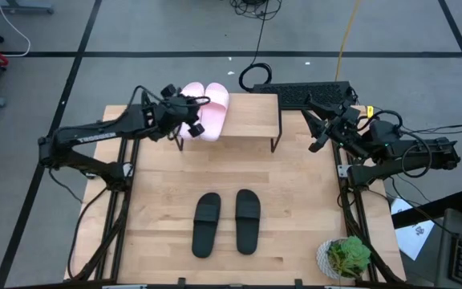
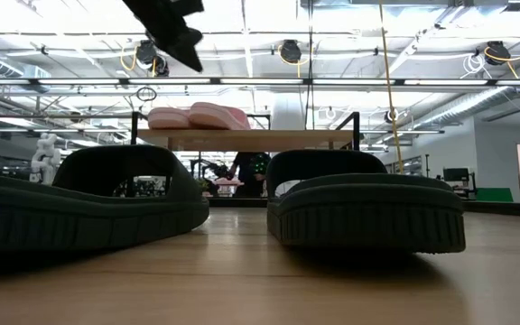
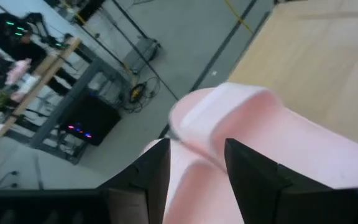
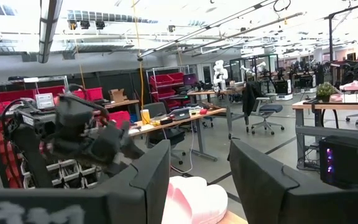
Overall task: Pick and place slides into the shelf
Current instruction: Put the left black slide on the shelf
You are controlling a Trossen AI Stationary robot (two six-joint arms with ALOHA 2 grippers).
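Two light pink slides (image 1: 213,111) (image 2: 192,116) lie side by side, soles down, on the left half of the shelf (image 1: 247,116) (image 2: 251,139) at the table's far edge. Two black slides (image 1: 227,222) (image 2: 368,203) lie soles down, side by side, on the tabletop near its near edge. My left gripper (image 1: 189,114) (image 3: 194,171) (image 2: 177,41) is open and hovers above the left pink slide (image 3: 241,130), clear of it in the low view. My right gripper (image 1: 321,132) (image 4: 194,180) is open and waits raised, right of the shelf.
A small potted plant (image 1: 345,257) stands at the table's near right corner. A dark computer case stands beyond the table's far edge, behind and right of the shelf. The right half of the shelf board is bare. Bare tabletop (image 1: 159,193) lies between the shelf and the black slides.
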